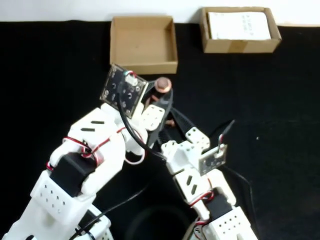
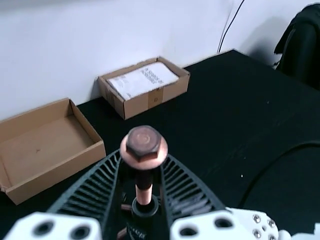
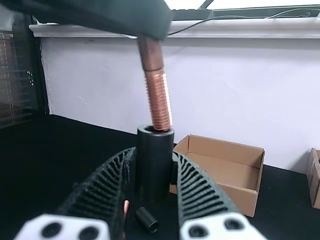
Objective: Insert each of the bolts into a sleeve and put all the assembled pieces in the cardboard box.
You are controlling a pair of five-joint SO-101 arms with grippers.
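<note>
left hand [image 2: 144, 160]: clamped on bolt [image 2: 143, 145].
right hand [image 3: 154, 167]: clamped on sleeve [image 3: 155, 150].
right wrist view alone: bolt tip at sleeve mouth; spare sleeve [image 3: 147, 219] lying near sleeve.

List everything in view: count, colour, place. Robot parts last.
bolt: one, copper, in the left gripper, tip at the mouth of the held sleeve
held sleeve: one, black, upright in the right gripper
loose sleeve: one, black, lying on the table
copper pieces: at least two, thin, lying on the table; likely other bolts
empty cardboard box: one, brown, table's far edge
second box: one, brown, beside it, holding white paper
table: one, black
left gripper: one, black fingers, shut on the bolt
right gripper: one, black fingers, shut on the held sleeve
</note>
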